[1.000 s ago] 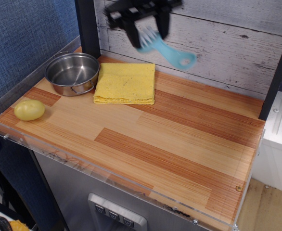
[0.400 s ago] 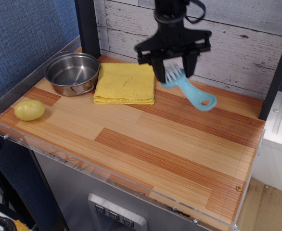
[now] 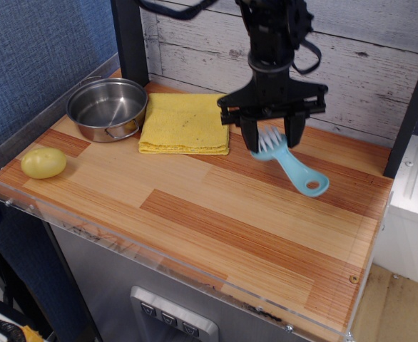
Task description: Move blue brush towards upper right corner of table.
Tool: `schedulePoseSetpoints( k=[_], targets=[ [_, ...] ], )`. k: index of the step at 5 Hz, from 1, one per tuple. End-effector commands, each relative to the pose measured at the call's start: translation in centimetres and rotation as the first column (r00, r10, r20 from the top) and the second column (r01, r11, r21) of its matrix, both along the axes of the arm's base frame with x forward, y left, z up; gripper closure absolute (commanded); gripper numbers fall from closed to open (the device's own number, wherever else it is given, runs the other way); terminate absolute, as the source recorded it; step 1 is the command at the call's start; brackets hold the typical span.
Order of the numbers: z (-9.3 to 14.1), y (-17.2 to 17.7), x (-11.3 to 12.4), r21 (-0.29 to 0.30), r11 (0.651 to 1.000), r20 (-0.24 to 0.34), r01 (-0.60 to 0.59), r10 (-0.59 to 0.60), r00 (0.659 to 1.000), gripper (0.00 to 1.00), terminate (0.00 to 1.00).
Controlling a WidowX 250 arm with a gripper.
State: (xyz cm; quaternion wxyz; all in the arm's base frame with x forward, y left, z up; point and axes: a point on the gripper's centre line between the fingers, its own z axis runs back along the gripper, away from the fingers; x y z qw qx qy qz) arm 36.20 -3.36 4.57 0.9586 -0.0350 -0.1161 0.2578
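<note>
The blue brush (image 3: 291, 166) is light blue with white bristles and a flat handle ending in a hole. My black gripper (image 3: 272, 135) is shut on its bristle head and holds it at the right back part of the striped wooden table (image 3: 216, 214). The handle slants down to the right, its holed end low over or touching the planks; I cannot tell which.
A yellow cloth (image 3: 186, 122) lies at the back, left of the gripper. A steel pot (image 3: 108, 107) stands at the back left. A yellow potato (image 3: 43, 162) lies near the left front edge. A white plank wall (image 3: 366, 71) runs behind the table.
The gripper has moved right and down with the brush, from high over the cloth's back edge to low over the table's right back part.
</note>
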Motion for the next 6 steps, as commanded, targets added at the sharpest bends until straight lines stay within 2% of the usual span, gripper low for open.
schedulePoseSetpoints(
  k=[1, 4, 5, 6],
  targets=[
    [0.4, -0.5, 0.7, 0.001, 1.000, 0.039, 0.030, -0.030, 0.999, 1.00, 0.00],
    [-0.8, 0.1, 0.4, 0.022, 1.000, 0.018, 0.018, -0.019, 1.000, 1.00, 0.00],
    [-0.4, 0.3, 0.6, 0.015, 0.999, -0.007, 0.033, -0.032, 0.999, 0.00, 0.00],
    [-0.1, 0.4, 0.6, 0.023, 0.999, -0.004, 0.036, -0.036, 0.999, 0.00, 0.00]
  ],
)
